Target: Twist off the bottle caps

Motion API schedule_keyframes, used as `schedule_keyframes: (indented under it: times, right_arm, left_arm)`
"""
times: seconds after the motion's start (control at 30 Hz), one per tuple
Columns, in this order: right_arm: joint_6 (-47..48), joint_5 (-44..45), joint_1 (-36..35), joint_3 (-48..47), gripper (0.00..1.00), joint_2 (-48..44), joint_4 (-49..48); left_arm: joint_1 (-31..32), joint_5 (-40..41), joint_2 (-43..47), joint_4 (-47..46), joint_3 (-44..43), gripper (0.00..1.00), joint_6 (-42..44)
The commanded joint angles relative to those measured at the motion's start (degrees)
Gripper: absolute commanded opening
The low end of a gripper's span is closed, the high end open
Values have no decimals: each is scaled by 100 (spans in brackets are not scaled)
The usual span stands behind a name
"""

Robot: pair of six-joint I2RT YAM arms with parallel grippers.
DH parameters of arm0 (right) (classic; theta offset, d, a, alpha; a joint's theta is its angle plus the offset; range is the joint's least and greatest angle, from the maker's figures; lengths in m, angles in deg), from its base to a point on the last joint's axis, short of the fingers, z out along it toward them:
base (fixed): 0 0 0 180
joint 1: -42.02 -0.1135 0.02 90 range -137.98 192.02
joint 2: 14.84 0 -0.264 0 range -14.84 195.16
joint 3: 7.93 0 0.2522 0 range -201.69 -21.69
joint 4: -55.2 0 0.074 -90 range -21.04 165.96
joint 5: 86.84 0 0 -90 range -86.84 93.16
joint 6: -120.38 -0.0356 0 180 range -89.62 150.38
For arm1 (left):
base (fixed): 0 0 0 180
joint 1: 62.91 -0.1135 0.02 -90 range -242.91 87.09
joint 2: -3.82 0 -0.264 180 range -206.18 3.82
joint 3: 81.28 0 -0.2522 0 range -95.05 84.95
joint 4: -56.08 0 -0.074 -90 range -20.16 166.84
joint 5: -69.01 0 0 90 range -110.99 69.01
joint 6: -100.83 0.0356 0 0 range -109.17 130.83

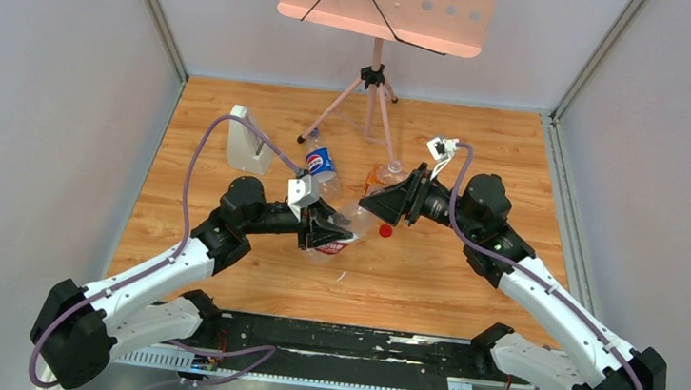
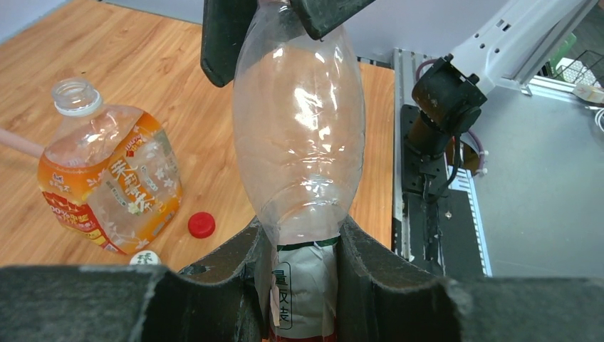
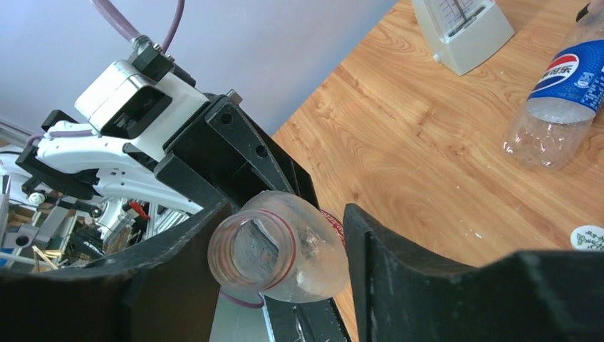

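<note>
My left gripper (image 2: 300, 228) is shut on the red-white-green labelled bottle (image 2: 299, 135), gripping it at the label, and holds it above the table (image 1: 330, 237). The bottle's mouth (image 3: 251, 248) is bare and open. My right gripper (image 3: 285, 210) stands round that neck with its jaws apart and a gap on one side. A red cap (image 2: 201, 224) lies on the wood below, beside a white cap (image 2: 144, 258). The squat orange bottle (image 2: 107, 185) lies uncapped behind the held bottle. The Pepsi bottle (image 3: 563, 92) lies further back.
A pale grey upright block (image 1: 249, 140) stands at the back left. A pink tripod stand (image 1: 371, 92) rises at the back centre, behind the bottles. Grey walls (image 1: 47, 80) close in the wooden table (image 1: 458, 273) on both sides.
</note>
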Motion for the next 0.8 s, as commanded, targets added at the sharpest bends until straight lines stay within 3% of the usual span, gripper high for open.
schedule_keyframes:
  times: [0.0, 0.1, 0.23, 0.33, 0.47, 0.67, 0.77]
  right_arm:
    - [61, -13, -44, -241, 55, -92, -56]
    - [84, 18, -44, -184, 55, -177, -47]
    - [108, 90, -44, -120, 71, -265, -31]
    - [119, 91, -44, -81, 73, -299, -24]
    - [229, 158, -44, -31, 65, -400, 64]
    - [282, 124, -44, 30, 42, -471, 61]
    - [313, 42, -44, 5, 30, -453, 62]
  left_arm:
    - [20, -211, 65, -107, -202, 3, -13]
    - [20, -227, 80, -96, -203, 3, 27]
    - [20, -249, 53, 6, -275, 3, 69]
    - [20, -176, 50, 7, -277, 3, 28]
    - [20, 5, 120, 2, -239, 4, -20]
    - [20, 52, 112, 2, -225, 4, 7]
    - [20, 84, 81, -25, -231, 10, -35]
